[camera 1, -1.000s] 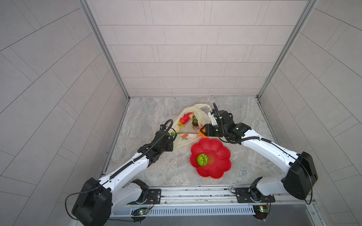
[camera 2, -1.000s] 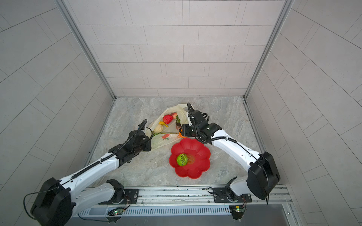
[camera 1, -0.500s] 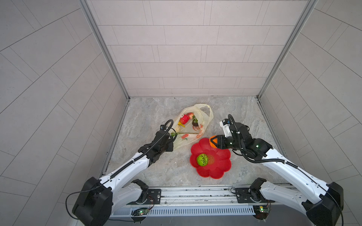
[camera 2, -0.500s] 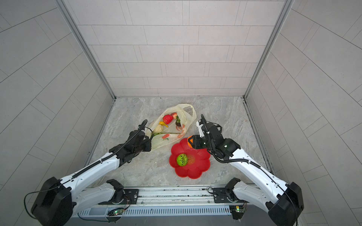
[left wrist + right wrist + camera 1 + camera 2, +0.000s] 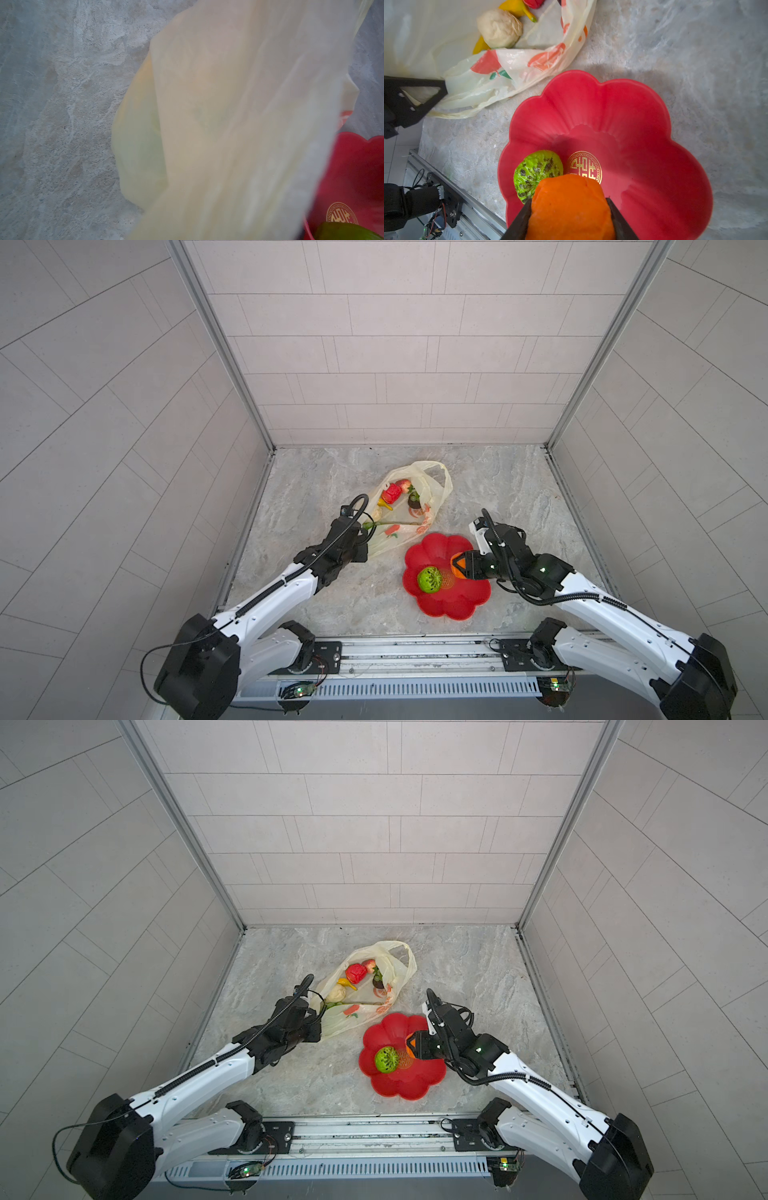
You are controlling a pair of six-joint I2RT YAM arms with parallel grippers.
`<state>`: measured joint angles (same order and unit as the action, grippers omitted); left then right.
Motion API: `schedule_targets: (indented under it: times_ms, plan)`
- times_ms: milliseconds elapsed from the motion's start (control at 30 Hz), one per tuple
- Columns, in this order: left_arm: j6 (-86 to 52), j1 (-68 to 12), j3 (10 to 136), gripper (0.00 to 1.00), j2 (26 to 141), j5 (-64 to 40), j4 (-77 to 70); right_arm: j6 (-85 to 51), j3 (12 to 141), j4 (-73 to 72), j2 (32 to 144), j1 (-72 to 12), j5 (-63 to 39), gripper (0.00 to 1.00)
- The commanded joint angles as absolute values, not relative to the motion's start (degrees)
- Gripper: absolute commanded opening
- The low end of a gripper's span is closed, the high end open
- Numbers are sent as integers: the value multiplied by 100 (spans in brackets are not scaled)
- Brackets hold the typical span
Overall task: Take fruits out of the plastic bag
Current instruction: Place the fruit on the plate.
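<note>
1. Fingers of the left arm [image 5: 425,81] pressed together on the plastic bag [image 5: 395,541], holding its near edge raised off the desk [image 5: 332,601]
2. Banana [image 5: 384,504], cream bulb [image 5: 336,993], red pieces [image 5: 390,491] and dark mangosteen [image 5: 414,502] lie inside the bag
3. Kiwi-like ball [image 5: 429,579] sits in the red flower-shaped plate [image 5: 449,605], beside the bag
4. Fingers of the right arm [image 5: 616,216] pinch an orange [image 5: 569,212] over the plate

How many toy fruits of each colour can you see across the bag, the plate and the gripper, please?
Red: 2, large glossy red piece, smaller red piece
Green: 2, spotted green ball, partly hidden green piece
Yellow: 1, curved yellow banana
Orange: 1, round orange fruit
Cream: 1, wrinkled cream bulb
Dark: 1, small dark mangosteen
Total: 8
</note>
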<state>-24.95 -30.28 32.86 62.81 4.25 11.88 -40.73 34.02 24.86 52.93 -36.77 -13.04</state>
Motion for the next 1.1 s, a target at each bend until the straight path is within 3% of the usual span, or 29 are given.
schedule_targets:
  times_ms: [0, 500, 933, 1067]
  plan:
    - [-2448, -3036, 3357, 0, 6299, 519, 1213, -4554, 3142, 2056, 5346, -3721, -1151, 49]
    - [-2443, -3041, 3348, 0, 6265, 457, 1209, -6208, 2558, -419, 6683, -3694, -614, 50]
    - [-2426, -3033, 3331, 0, 6188, 413, 1209, -6663, 2585, -1505, 7805, -3728, -703, 51]
    - [-2425, -3036, 3309, 0, 6131, 422, 1196, -6677, 2435, -1218, 7648, -3730, -508, 62]
